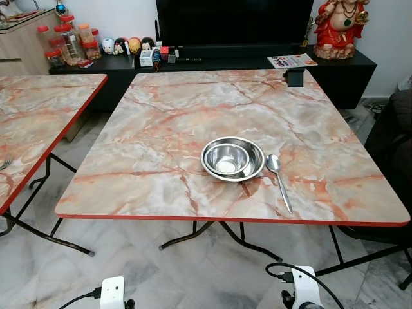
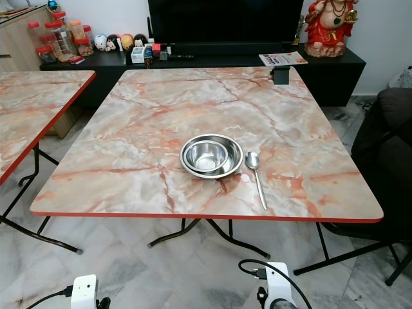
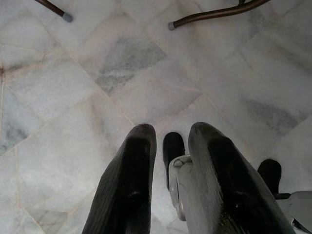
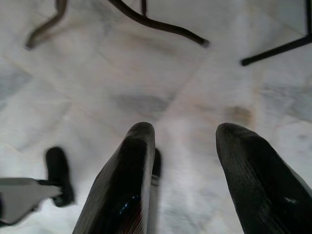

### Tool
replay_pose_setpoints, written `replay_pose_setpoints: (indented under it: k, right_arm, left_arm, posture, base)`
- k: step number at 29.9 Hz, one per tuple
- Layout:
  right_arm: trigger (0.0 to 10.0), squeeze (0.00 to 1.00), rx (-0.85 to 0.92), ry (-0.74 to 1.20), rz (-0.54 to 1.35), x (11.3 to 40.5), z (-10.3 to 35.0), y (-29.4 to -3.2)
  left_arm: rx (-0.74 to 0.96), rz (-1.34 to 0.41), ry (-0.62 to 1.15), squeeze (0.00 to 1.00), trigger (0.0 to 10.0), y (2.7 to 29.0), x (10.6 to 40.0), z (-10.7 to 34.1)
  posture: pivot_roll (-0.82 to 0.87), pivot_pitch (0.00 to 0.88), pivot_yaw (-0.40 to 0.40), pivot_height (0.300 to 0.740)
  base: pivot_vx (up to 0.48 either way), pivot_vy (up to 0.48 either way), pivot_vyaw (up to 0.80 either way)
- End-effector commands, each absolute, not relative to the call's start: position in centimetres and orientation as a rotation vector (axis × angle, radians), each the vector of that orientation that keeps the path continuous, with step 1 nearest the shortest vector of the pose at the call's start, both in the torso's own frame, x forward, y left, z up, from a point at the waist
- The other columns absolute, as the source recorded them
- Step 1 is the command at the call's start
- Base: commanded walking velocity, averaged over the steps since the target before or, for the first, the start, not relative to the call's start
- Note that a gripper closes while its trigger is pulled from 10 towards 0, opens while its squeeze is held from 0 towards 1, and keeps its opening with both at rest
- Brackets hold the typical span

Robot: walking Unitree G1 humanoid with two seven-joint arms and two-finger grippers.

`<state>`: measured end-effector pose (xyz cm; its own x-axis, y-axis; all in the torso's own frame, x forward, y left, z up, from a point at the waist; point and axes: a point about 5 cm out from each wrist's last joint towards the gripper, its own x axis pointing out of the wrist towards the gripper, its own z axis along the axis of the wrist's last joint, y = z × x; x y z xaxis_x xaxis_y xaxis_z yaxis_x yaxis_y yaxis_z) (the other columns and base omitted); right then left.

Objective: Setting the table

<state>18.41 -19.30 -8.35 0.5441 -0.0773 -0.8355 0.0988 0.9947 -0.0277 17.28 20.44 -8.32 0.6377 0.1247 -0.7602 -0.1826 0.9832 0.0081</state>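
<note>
Already we see nested round steel bowls (image 1: 232,158) beside a long steel spoon (image 1: 278,177) on the marble-patterned counter (image 1: 161,129). Our left gripper (image 3: 168,161) and right gripper (image 4: 185,161) hang spread and empty; next we likely fetch more tableware.

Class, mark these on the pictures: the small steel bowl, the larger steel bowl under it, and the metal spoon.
Small round steel bowl (image 1: 226,159): left eye view, inner base.
Larger round steel bowl (image 1: 256,156): left eye view, right rim.
Long metal spoon (image 2: 260,187): right eye view, handle.

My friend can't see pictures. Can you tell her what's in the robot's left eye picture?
A marble-patterned folding table holds two nested steel bowls with a spoon lying just to their right. Behind it, a black TV cabinet carries jars and a red statue.
</note>
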Motion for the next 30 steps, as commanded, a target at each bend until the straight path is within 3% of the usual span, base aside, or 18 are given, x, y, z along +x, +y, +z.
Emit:
replay_pose_setpoints:
  k: [1,11,15,30]
  right_arm:
    - [10.0,0.0,0.012,0.972,-0.078,18.9,-8.2,-18.5]
    - [10.0,0.0,0.071,0.965,-0.15,19.3,-8.0,-19.2]
    - [10.0,0.0,0.09,0.966,-0.165,19.1,-8.0,-19.1]
    - [10.0,0.0,0.057,1.011,-0.093,18.7,-8.5,-18.0]
  left_arm:
    - [-0.049,0.181,0.877,0.0,10.0,20.8,17.3,-8.3]
    - [-0.018,0.171,0.901,0.0,10.0,21.0,17.1,-8.4]
    - [-0.015,0.152,0.906,0.0,10.0,20.7,16.9,-8.6]
    - [0.033,0.133,0.943,0.0,10.0,21.2,16.1,-8.8]
  posture:
    - [-0.04,0.0,0.043,0.732]
    - [-0.04,0.0,0.051,0.732]
    - [-0.04,0.0,0.055,0.732]
    - [-0.03,0.0,0.061,0.732]
  base:
    - [0.0,0.0,0.0]
    - [0.0,0.33,0.0]
    - [0.0,0.48,-0.6]
    - [0.0,0.452,0.0]
